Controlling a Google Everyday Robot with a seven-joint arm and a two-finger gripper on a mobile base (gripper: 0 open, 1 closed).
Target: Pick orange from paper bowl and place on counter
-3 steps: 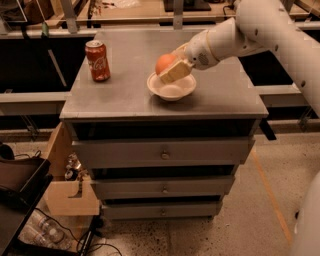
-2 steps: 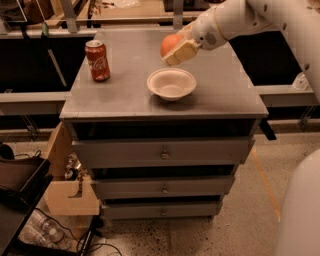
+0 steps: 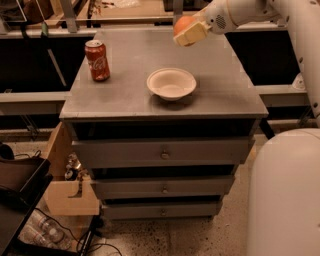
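Note:
My gripper (image 3: 186, 29) is shut on the orange (image 3: 182, 22) and holds it in the air above the far part of the grey counter (image 3: 130, 95). The orange shows as a round orange fruit behind the tan finger pad (image 3: 191, 34). The off-white paper bowl (image 3: 171, 83) stands empty near the counter's front middle, below and in front of the gripper. My white arm reaches in from the upper right.
A red soda can (image 3: 97, 60) stands upright at the counter's left side. The counter tops a grey drawer cabinet (image 3: 162, 155). A wooden workbench (image 3: 135, 10) runs behind it. A cardboard box (image 3: 70, 192) and a dark bin sit on the floor at the left.
The gripper lifted the orange out of the paper bowl and carried it up and toward the far side of the counter. The bowl stays in place, now empty.

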